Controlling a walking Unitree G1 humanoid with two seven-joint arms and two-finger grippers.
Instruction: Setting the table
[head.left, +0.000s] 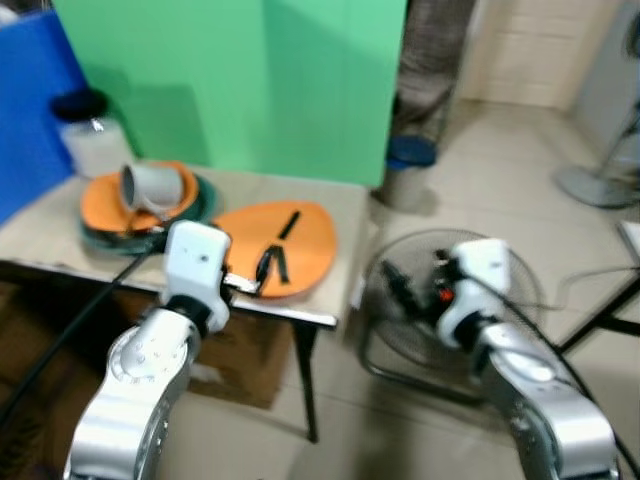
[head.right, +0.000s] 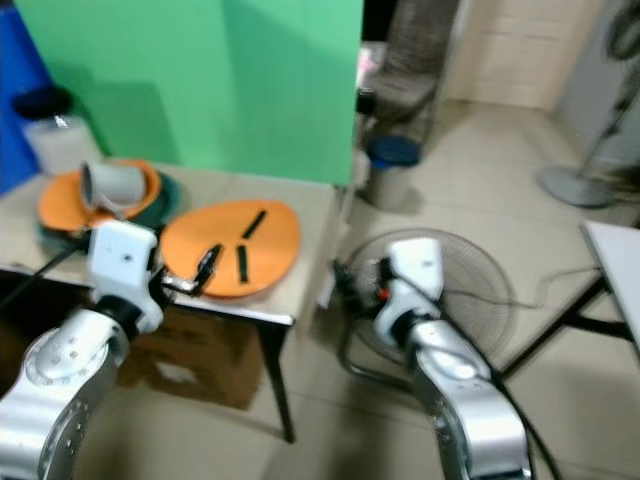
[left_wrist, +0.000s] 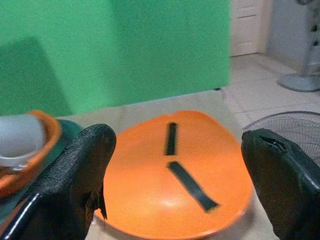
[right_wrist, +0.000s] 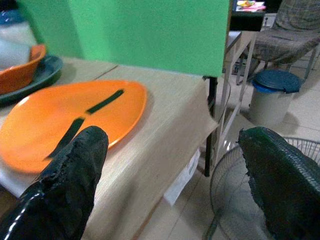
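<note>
Orange plate (head.left: 278, 245) lies flat on the surface (head.left: 340, 205), near its front right corner; two black strips (left_wrist: 181, 167) lie on the plate, apart from each other, one nearer the far rim, one nearer the middle. Left tool (head.left: 268, 266) sits over the plate's near edge; its two black fingers (left_wrist: 70, 180) are spread wide, nothing between them; in the left wrist view the plate lies in the gap between the fingers, whether touched cannot be told. Right tool (head.left: 400, 285) hangs off the surface's right side, above a floor fan (head.left: 400, 300); fingers (right_wrist: 75, 175) likewise spread apart and empty; the right wrist view looks across the surface corner at the plate.

Left part of the surface: a stack of an orange bowl (head.left: 110, 200) on a dark green dish (head.left: 205, 195), with a grey cup (head.left: 152, 187) lying on its side in the bowl; behind it a white jar with a black lid (head.left: 85, 130). Green panel (head.left: 230, 80) stands upright along the back; blue panel (head.left: 30, 100) at far left. On the tiled floor beyond the corner, a small bin with a blue lid (head.left: 408, 170).
</note>
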